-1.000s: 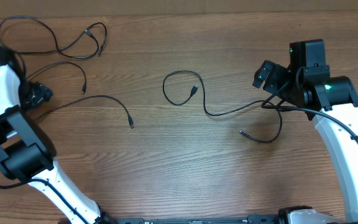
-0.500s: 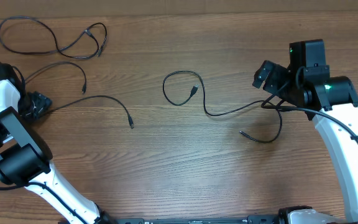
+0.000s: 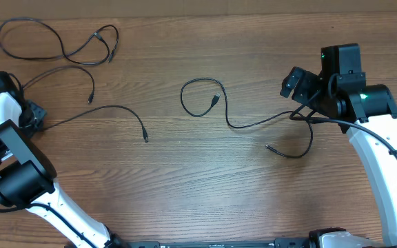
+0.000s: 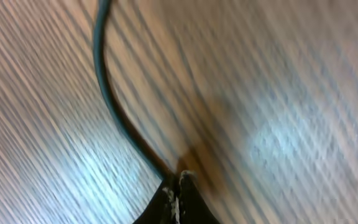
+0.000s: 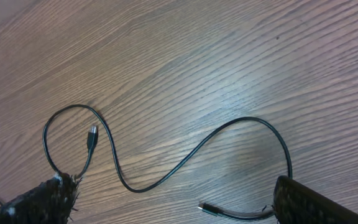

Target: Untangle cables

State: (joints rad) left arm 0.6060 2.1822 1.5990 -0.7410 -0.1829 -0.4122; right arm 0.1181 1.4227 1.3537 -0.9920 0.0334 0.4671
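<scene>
Your left gripper (image 4: 176,194) sits low at the left edge of the table (image 3: 205,193), its arm folded back on itself. The jaws are pressed together on a thin black cable (image 4: 112,112). In the wrist view that cable curves out of the closed tips and off across the wood, but the picture is blurred. From overhead, it leaves the gripper and arcs right to a plug end on the table's left half. A second strand (image 3: 67,69) curves from beside the same gripper to another plug. You cannot tell whether it is the same cord, because the arm covers the join. Further back lies a looped cable (image 3: 62,49), apart from both grippers.

Your right gripper (image 5: 179,208) is spread wide and holds nothing, its wrist angled toward the table's centre. The third cable (image 5: 247,118) snakes over the wood between its fingers. Its loop and one plug lie by one finger, and the other plug end lies near the other finger. From overhead, nearly all of the cable is in view.
</scene>
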